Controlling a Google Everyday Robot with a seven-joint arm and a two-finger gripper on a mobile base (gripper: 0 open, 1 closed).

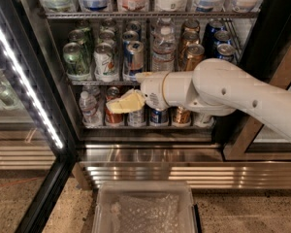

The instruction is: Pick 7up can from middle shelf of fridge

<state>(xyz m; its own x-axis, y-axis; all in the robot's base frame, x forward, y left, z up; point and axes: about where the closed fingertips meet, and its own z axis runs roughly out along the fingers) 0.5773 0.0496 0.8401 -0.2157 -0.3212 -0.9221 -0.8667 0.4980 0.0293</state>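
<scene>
Gripper (122, 91) is hovering just below-right of the 7up can (103, 62), jaws spread and empty, presumably aligning for the grasp.

My gripper (123, 92) is in the middle of the frame, before the lower racks of the fridge (46, 57). Its pale yellow fingers (128, 101), wide apart, look matt and soft, like rubber. My arm (233, 89) is smooth white plastic with a light gloss. The 7up can (104, 62) is shiny painted metal with a bare silver top. The middle shelf (102, 83) is grey metal wire. The water bottle (164, 52) is clear plastic. The fridge frame is black and matt, and its base (150, 171) is ribbed, shining steel. The bin (145, 208) at the bottom is clear plastic. The floor (223, 217) looks speckled and rough.
</scene>
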